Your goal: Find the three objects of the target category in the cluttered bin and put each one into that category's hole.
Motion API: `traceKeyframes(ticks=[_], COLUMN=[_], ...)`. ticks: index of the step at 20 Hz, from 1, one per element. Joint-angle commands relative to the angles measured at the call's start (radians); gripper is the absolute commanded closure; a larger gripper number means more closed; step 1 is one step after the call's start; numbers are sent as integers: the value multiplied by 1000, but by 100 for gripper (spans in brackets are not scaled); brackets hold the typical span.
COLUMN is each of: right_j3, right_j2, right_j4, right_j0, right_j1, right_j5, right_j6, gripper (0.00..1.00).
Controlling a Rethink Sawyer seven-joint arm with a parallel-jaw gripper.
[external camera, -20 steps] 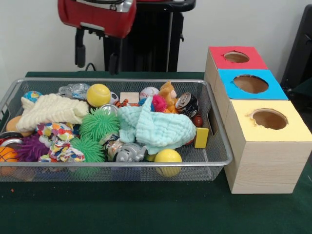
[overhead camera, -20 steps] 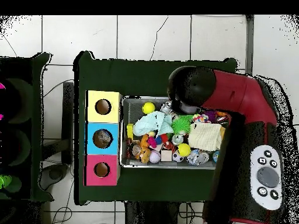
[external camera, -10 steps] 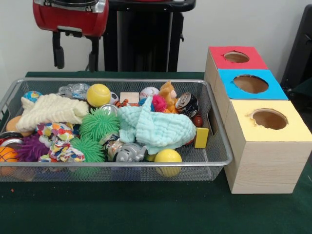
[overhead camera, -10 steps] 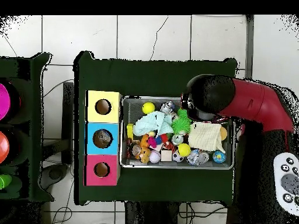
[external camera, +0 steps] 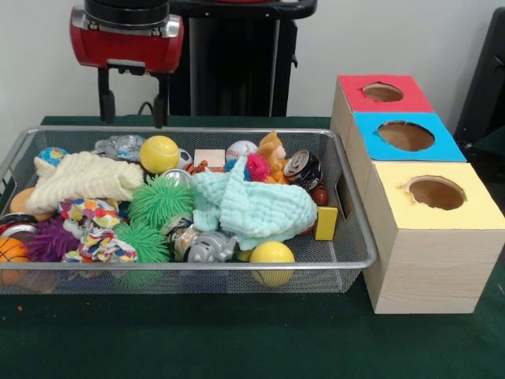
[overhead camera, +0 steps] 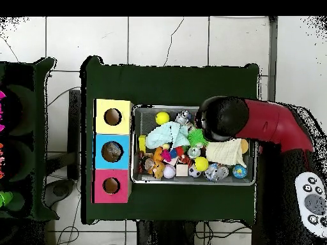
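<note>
The silver wire-mesh bin is full of toys and also shows in the overhead view. One crushed clear bottle with a blue label lies at the bin's far left corner; it also shows in the overhead view. I see no other clear bottles; they are hidden or out of view. My gripper is open and empty, hanging above the inside of the bin, a little right of that bottle. The blue-topped hole is in the middle box on the right and shows in the overhead view.
The red-topped hole and the yellow-topped hole flank the blue one. In the bin are a mint cloth, green spiky balls, yellow balls, a crushed can, a silver toy animal and a cream cloth.
In the front view the gripper swung to the picture's left, then came back a little to the right and slightly lower. It stayed open and empty. Nothing in the bin moved.
</note>
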Motion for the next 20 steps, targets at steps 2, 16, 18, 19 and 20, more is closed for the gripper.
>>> traceKeyframes(ticks=[2, 16, 18, 19, 20], right_j3=[198, 198, 203, 203, 205], right_j2=[154, 254, 271, 280, 287], right_j4=[-91, -168, -172, -174, -174], right_j0=[-35, -111, -131, -140, -150], right_j1=[0, 34, 37, 37, 33], right_j5=[-77, -50, -38, -31, -18], right_j6=[-305, -303, -313, -318, -325], gripper=[0, 0, 0, 0, 0])
